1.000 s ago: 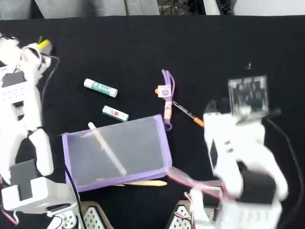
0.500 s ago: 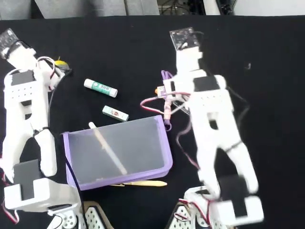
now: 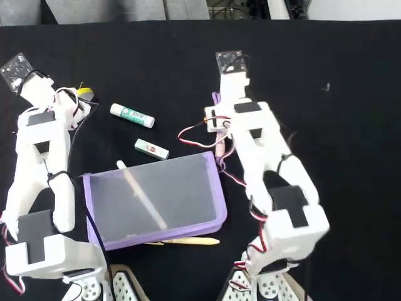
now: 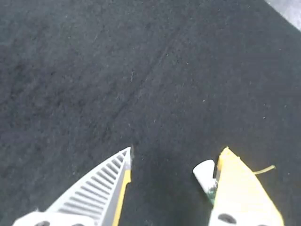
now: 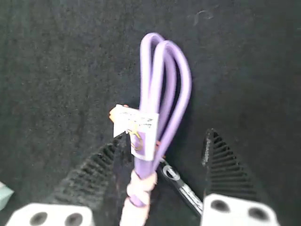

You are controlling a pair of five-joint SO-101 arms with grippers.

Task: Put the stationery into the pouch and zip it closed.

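Inside translucent pouch (image 3: 182, 188) — pale stick (image 3: 143, 199); glue stick (image 3: 131, 115), eraser (image 3: 151, 148) outside.

You're at a robotics lab bench: a worktop (image 3: 357, 144) draped in black cloth, white left arm (image 3: 39, 157) and right arm (image 3: 269, 157) trailing bare wiring, metal racking (image 3: 241, 9) at 12 o'clock.
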